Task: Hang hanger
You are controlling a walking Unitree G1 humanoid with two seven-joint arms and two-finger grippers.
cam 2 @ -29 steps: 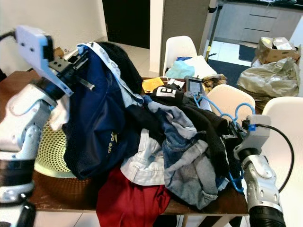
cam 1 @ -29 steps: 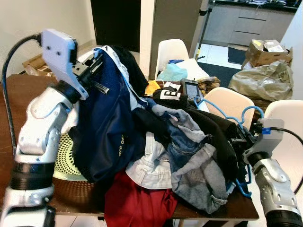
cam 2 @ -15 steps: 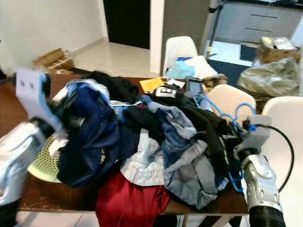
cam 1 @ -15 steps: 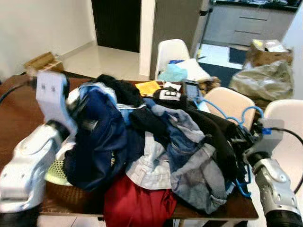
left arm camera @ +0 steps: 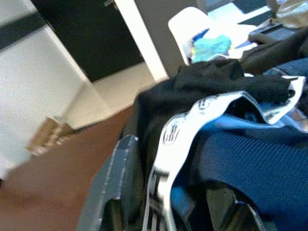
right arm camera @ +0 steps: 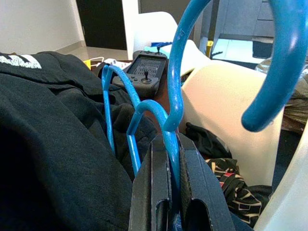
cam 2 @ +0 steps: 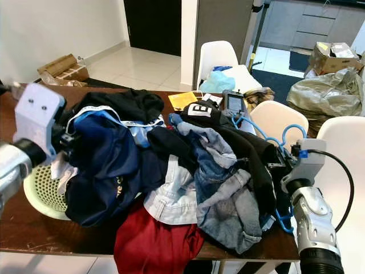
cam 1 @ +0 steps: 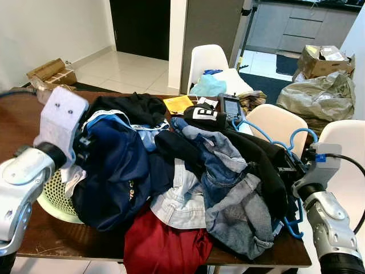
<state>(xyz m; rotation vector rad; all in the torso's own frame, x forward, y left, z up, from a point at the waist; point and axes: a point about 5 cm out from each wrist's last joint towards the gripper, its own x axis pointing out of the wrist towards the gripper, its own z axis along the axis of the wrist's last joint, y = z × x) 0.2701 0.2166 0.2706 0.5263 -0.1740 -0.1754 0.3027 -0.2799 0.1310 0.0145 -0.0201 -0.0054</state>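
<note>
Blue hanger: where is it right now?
The blue hanger is clamped in the right claw at the table's right edge, beside the black garment on the clothes pile, its hook rising in front of the cream chair.

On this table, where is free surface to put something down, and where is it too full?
Bare table lies at the robot's left, behind the left gripper, and a strip in front of the green basket. The clothes pile crowds the rest.

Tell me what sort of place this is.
Most likely a home dining area: a brown table heaped with clothes, white chairs around it, and grey kitchen drawers beyond. The right gripper holds a blue hanger.
</note>
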